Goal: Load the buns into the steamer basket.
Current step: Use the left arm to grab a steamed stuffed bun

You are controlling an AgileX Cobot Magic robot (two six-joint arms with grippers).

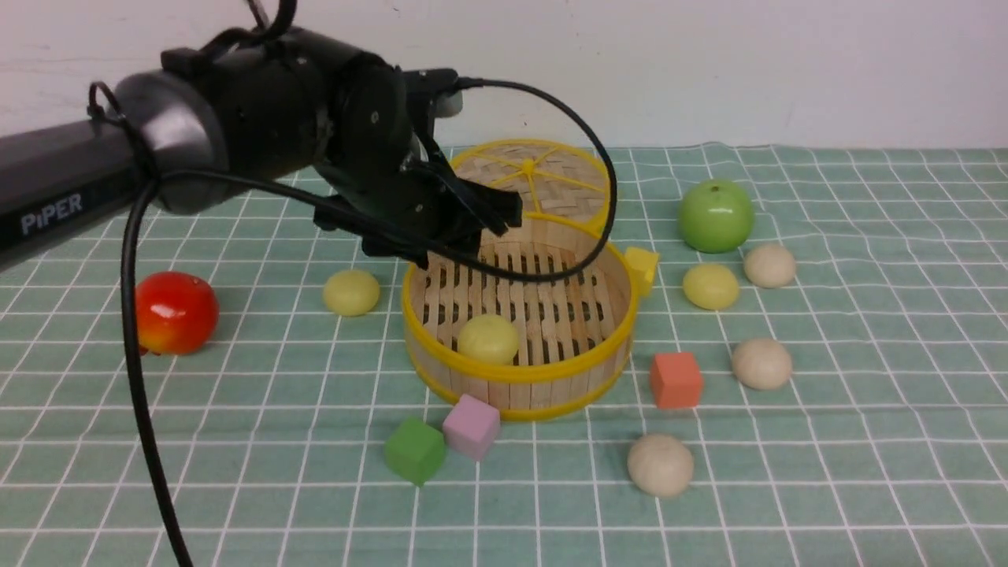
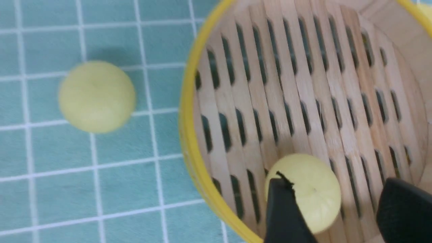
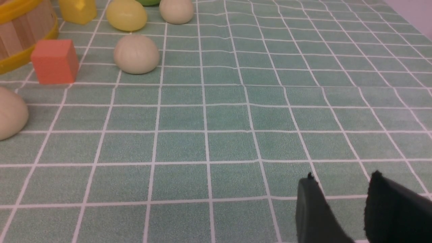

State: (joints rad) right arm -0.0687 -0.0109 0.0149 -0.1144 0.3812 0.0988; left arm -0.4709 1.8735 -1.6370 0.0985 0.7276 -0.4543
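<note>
Saw one pale yellow dome-shaped bun (image 1: pixel 488 339) dome-up on the slatted floor of the round light-wood steamer basket (image 1: pixel 520 372), near its front wall, below the released left gripper (image 2: pixel 334 177). Counted five other buns (image 1: pixel 351 292) outside on the green checked cloth (image 1: pixel 866 472), a pink cube (image 1: pixel 471 426) just beside the front wall. Found the right gripper (image 3: pixel 342 177) parted, empty.

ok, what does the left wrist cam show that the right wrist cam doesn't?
Left wrist only: the steamer basket interior, one yellow bun on its slats seen past the open left claw, a second yellow bun on the cloth outside. Right wrist only: orange cube, yellow cube, three beige buns, right claw. Both: the basket's yellow rim, checked cloth.
</note>
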